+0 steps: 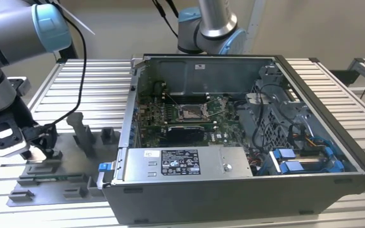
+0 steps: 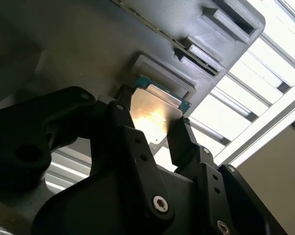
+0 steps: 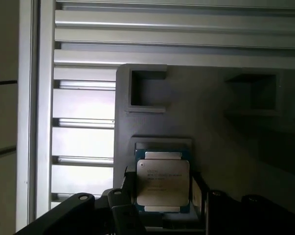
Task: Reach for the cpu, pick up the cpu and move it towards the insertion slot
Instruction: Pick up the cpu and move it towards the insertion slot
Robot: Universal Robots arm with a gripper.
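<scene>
Desk [image 1: 74,85] carries the open PC case [image 1: 233,190], centre-right in the exterior view. Arm [image 1: 2,71] at the exterior view's left, wrist pointing down over the grey fixture [image 1: 68,159]. Pincer [image 1: 41,155] pinches cpu [image 3: 163,182] by opposite edges at the fixture pocket. Cpu flat, lid up, square. Insertion slot [image 1: 190,112] well apart, inside the case.

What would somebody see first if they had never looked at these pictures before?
The big open computer case sits in the middle of the exterior view, with the square metal insertion slot on its green board. At that view's left, the black claw hangs low at a grey fixture. In the first wrist view the shiny cpu is held between the claw's fingers, at that fixture.
</scene>
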